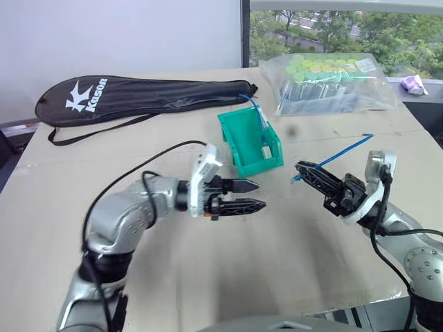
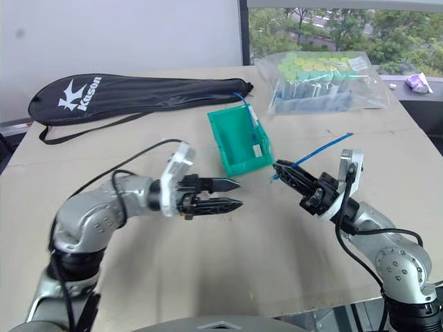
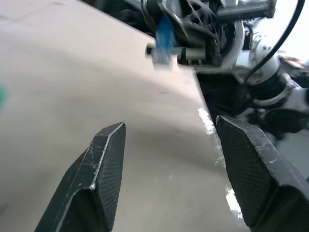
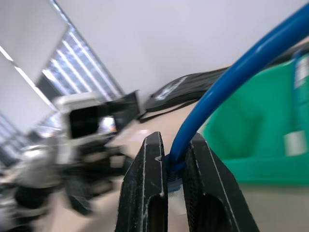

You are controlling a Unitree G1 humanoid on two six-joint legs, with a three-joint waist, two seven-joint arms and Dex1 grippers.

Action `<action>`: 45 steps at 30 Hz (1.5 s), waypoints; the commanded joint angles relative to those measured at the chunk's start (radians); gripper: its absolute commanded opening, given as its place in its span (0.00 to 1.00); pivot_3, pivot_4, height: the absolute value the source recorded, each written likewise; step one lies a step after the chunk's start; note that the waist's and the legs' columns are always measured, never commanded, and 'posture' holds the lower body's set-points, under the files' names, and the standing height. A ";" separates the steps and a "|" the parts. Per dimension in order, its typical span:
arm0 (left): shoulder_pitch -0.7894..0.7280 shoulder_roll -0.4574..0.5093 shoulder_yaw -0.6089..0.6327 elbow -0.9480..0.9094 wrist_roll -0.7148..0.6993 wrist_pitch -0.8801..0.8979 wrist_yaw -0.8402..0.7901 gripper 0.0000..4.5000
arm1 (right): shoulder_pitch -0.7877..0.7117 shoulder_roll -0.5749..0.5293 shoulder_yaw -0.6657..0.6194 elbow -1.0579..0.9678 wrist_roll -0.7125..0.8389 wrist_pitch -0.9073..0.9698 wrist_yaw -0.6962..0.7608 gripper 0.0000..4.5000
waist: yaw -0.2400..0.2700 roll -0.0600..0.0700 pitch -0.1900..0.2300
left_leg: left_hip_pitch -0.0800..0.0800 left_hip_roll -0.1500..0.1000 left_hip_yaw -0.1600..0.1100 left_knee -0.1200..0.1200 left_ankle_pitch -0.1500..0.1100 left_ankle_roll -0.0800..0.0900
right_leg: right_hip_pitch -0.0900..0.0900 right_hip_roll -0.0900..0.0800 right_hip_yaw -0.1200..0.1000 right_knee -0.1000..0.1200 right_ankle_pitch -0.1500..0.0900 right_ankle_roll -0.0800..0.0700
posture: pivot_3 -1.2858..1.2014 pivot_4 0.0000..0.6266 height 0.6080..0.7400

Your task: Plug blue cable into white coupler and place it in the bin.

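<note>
Right wrist view showed the right gripper (image 4: 175, 193) fingers clamped on the blue cable (image 1: 337, 155) near its plug; the left gripper (image 1: 246, 196) stood apart, empty. With no coupler held, mating could fail; another cable already lay in the bin (image 1: 235, 140)

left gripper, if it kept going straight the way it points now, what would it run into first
Most likely the right gripper, which is shut on the blue cable. The left gripper points across at it over bare table; the left wrist view shows it straight ahead. Depth is uncertain.
</note>
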 commanded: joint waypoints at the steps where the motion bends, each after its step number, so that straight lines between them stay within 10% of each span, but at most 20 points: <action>1: 0.146 -0.082 0.046 -0.098 0.145 -0.184 0.197 0.71 | -0.010 0.007 0.019 0.027 -0.123 -0.080 0.062 0.00 | 0.002 0.000 0.000 | 0.000 0.000 0.001 0.000 0.000 0.000 | 0.000 -0.001 0.000 0.000 0.000 0.000 | 0.52 0.24 1.00; 8: 0.411 -0.209 -0.089 -0.114 0.505 -0.522 0.456 0.71 | -0.023 0.044 0.047 0.059 -0.201 -0.109 0.099 0.00 | 0.024 0.000 0.000 | 0.000 -0.001 0.001 0.000 0.000 0.000 | 0.000 -0.002 0.001 -0.001 0.000 0.000 | 0.52 0.24 1.00; 16: 0.522 -0.213 -0.090 0.021 0.603 -0.719 0.465 0.71 | -0.019 0.048 0.036 0.050 -0.206 -0.094 0.093 0.00 | 0.023 0.000 0.000 | 0.000 -0.001 0.000 0.000 0.000 0.000 | 0.000 -0.001 -0.001 0.000 0.000 0.000 | 0.52 0.24 1.00; 45: 0.126 -0.175 -0.221 0.648 0.587 -0.975 0.067 0.71 | 0.029 0.117 0.079 0.009 -0.285 -0.119 0.066 0.00 | 0.027 0.008 -0.005 | 0.008 -0.003 0.001 0.000 0.000 0.001 | 0.009 -0.002 -0.004 0.000 0.001 0.002 | 0.52 0.24 1.00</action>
